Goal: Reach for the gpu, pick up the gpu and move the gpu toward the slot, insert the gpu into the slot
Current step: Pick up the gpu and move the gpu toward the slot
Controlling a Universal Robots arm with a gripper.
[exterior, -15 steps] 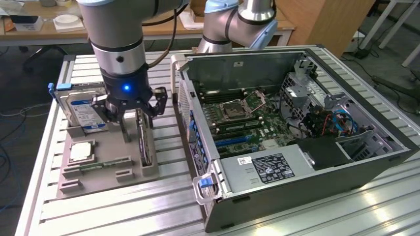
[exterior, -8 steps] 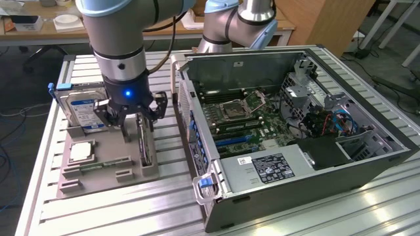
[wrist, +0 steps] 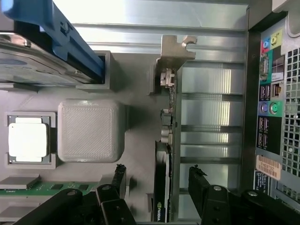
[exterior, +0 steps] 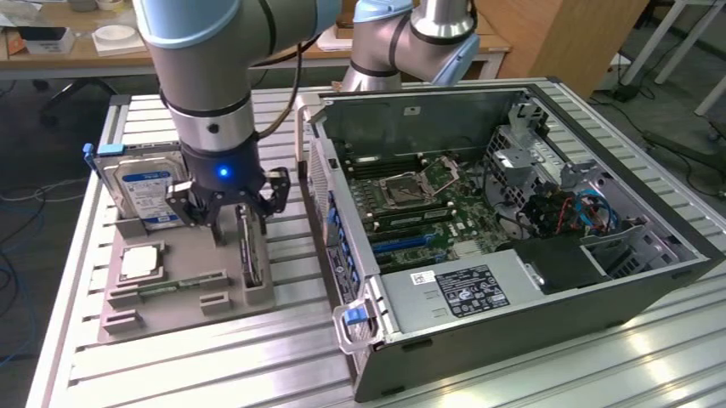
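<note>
The gpu [exterior: 248,248] stands on edge in a grey holder block [exterior: 170,316] on the exterior view's left; it is a thin green card with a black cooler. In the wrist view the gpu [wrist: 165,154] is edge-on, its silver end bracket [wrist: 176,49] at the far end. My gripper [exterior: 238,223] hangs just above the card, open, with one black finger [wrist: 118,176] on each side of it and neither touching; the gripper [wrist: 158,180] straddles the cooler end. The slot [exterior: 399,244], a long blue connector, lies on the green motherboard inside the open computer case.
The holder also carries a silver-and-blue hard drive [exterior: 142,183], a square processor [exterior: 138,263] and a narrow memory stick [exterior: 182,283]. The open case [exterior: 511,327] fills the exterior view's right, its rear port panel [wrist: 269,108] close beside the holder. A power supply [exterior: 465,289] sits near the slot.
</note>
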